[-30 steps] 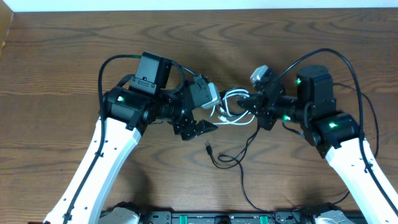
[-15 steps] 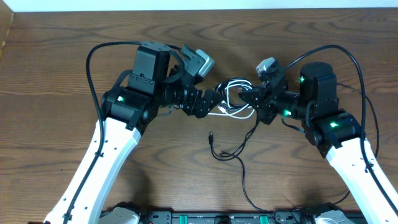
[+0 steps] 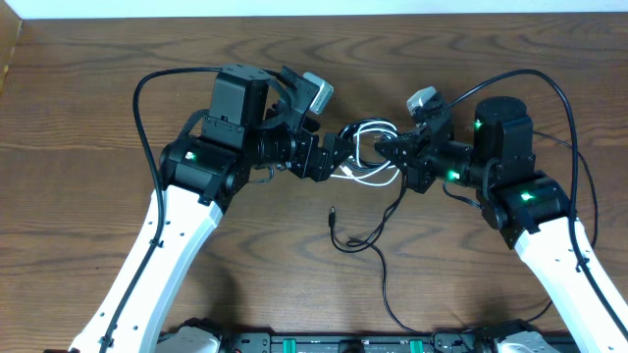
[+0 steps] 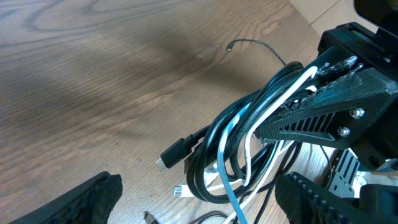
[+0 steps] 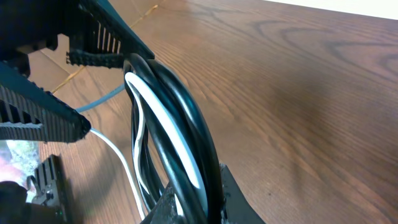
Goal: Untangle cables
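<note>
The cables are one tangled bundle (image 3: 363,157) of black and white loops, held between my two grippers above the table. My right gripper (image 3: 395,154) is shut on the bundle; in the right wrist view its jaws (image 5: 193,208) pinch black and white strands (image 5: 177,124). My left gripper (image 3: 331,162) is open, with its fingers on either side of the bundle's lower loops (image 4: 233,149) in the left wrist view (image 4: 199,202) and not closed on them. The black cord's loose tail (image 3: 353,240) lies on the table with a small plug end (image 3: 332,211). A black plug (image 4: 174,155) and a white plug (image 4: 178,191) hang from the bundle.
The wooden table (image 3: 98,88) runs under both arms. The arms' own thick black cables (image 3: 554,108) (image 3: 147,88) arc over the right arm and over the left arm. A black rail (image 3: 324,343) lies along the front edge.
My left gripper has swung up, from below the bundle to around its left side. The right gripper kept its hold and rose slightly with the bundle.
</note>
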`<state>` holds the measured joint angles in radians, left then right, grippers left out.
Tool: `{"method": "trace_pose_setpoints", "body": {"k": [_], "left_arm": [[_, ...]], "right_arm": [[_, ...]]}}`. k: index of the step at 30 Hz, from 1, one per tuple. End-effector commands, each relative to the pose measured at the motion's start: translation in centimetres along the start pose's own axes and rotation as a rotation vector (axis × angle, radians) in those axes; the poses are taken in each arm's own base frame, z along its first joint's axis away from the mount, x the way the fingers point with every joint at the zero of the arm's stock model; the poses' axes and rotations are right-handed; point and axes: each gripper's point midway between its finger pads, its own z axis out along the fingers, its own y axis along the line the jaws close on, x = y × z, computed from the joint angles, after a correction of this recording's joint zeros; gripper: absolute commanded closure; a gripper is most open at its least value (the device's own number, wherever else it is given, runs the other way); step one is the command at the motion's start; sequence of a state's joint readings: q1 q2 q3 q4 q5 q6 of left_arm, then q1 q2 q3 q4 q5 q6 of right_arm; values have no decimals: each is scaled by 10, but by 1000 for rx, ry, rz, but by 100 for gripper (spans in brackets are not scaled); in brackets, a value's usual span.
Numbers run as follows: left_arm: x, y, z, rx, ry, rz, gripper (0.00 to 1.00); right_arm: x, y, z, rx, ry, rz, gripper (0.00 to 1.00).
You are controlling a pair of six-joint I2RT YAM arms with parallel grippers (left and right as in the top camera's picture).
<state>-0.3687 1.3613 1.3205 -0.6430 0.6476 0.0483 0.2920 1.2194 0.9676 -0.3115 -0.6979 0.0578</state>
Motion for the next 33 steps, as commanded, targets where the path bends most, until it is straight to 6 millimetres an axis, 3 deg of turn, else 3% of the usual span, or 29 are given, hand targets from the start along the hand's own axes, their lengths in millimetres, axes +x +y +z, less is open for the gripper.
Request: {"method": "trace_pose_setpoints", "body": {"k": [1, 10, 15, 20, 27, 33], "left_arm": [[-5, -3, -3, -2, -17, -26, 16], [-11, -4, -2, -10, -40, -98, 16], [-9, 7, 5, -159, -38, -62, 16], [-7, 11, 10, -279, -35, -22, 16], [4, 41, -2, -484, -3, -27, 16], [13, 52, 0, -532, 37, -35, 16]], "right_arm": [[-7, 5, -1, -27, -21, 32, 99], [-13, 7, 5, 7, -44, 124, 99], [-13, 18, 14, 22, -45, 86, 99], [-13, 15, 18, 71, -48, 77, 99], [-14, 6, 17, 127, -61, 100, 99], [-17, 8, 17, 114, -69, 96, 99]]}}
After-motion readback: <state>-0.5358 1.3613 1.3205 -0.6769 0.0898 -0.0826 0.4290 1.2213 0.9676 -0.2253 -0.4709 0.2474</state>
